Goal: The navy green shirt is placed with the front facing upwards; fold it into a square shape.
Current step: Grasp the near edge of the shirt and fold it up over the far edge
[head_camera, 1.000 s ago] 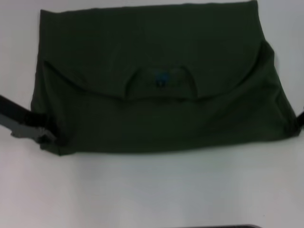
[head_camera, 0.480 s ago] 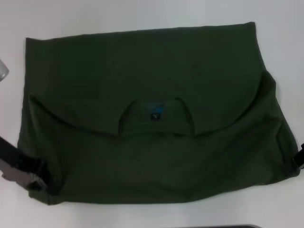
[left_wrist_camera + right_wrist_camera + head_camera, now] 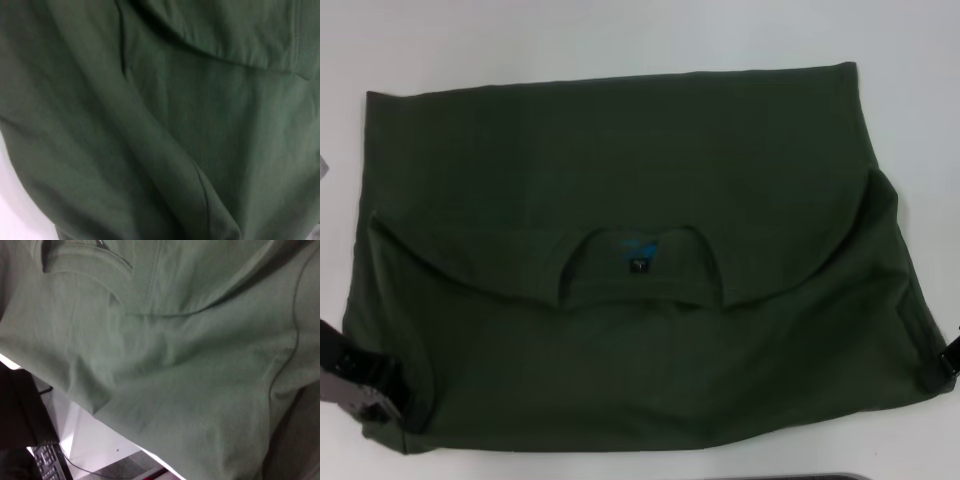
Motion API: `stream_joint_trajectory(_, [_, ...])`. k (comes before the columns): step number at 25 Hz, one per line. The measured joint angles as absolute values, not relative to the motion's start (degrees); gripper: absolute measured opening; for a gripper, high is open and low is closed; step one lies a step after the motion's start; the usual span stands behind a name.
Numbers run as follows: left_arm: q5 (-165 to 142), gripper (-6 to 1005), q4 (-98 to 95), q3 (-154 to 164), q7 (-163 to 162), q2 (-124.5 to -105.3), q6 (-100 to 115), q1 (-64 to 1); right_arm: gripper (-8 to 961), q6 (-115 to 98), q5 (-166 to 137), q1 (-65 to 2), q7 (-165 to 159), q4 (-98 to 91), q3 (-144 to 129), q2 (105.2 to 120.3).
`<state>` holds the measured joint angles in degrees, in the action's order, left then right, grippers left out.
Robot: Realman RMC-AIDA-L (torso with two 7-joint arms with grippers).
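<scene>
Head view shows the navy green shirt [image 3: 630,260] spread across the white table [image 3: 620,35], folded into a wide shape with its top portion doubled down so that a curved edge sweeps from side to side over the lower layer. The collar [image 3: 635,265] sits near the middle of that curve, and a small blue-and-black neck label [image 3: 640,262] shows inside it. The left gripper [image 3: 365,395] is at the shirt's near left corner, its grey and black fingers closed on the cloth there. The right gripper [image 3: 942,365] is at the near right corner, touching the fabric's edge, though only a small dark part of it shows and I cannot tell how its fingers stand. Left wrist view is filled with green cloth [image 3: 160,120] lying in long soft folds. Right wrist view looks along the shirt [image 3: 190,355], with a curved seam and a strip of white table beside its edge.
</scene>
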<state>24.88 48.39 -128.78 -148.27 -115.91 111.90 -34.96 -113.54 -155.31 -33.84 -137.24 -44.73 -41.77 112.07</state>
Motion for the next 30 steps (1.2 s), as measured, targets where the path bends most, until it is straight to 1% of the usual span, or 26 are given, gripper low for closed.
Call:
stream_joint_trajectory(2, [24.9,51,48.9,-129.2,-148.0,-115.98,112.2,-34.8,3,-113.6,-154.8,-33.8,-136.9,-44.7,-41.7,112.00])
stream_joint_trajectory(4, [25.9,51,50.4,-130.7,-146.8,-116.05,113.0,-34.7,3,-113.6,-152.3,-33.9,-136.4,-44.7,-41.1,111.52])
stream_joint_trajectory(6, [27.3,51,52.0,-132.9,-145.7,-116.04,113.8,-35.0,3,-113.6,-148.4,-34.4,-136.0,-44.7,-40.7,110.64])
stream_joint_trajectory(7, [28.3,51,52.4,-134.5,-145.3,-115.74,114.0,-35.5,3,-113.6,-145.6,-34.8,-136.0,-44.7,-40.4,109.92])
stream_joint_trajectory(10, [30.4,51,52.6,-138.4,-144.8,-114.10,113.5,-37.6,3,-113.2,-137.9,-36.7,-136.3,-44.7,-39.3,108.03])
stream_joint_trajectory(12, [30.7,51,51.9,-140.7,-145.1,-112.81,112.0,-39.2,3,-112.2,-135.2,-38.1,-136.6,-44.8,-37.8,107.22])
stream_joint_trajectory(15, [30.8,51,50.7,-143.4,-145.9,-111.36,108.5,-41.1,4,-108.1,-134.4,-39.5,-136.9,-44.8,-35.3,106.57])
stream_joint_trajectory(18, [30.8,51,49.0,-144.4,-147.1,-110.50,103.1,-42.3,4,-102.1,-134.4,-39.9,-138.4,-44.6,-34.9,106.31])
stream_joint_trajectory(21, [30.6,51,46.9,-144.5,-148.5,-110.29,95.6,-42.8,4,-97.5,-134.8,-39.8,-139.5,-44.3,-35.5,106.51])
stream_joint_trajectory(27, [30.3,50,43.3,-144.3,-150.6,-110.90,81.9,-43.8,4,-91.6,-136.1,-39.3,-141.1,-44.1,-35.6,106.69])
stream_joint_trajectory(30, [30.4,50,43.0,-144.2,-150.7,-111.51,78.2,-44.1,3,-89.5,-136.5,-39.2,-141.2,-44.0,-35.8,107.13])
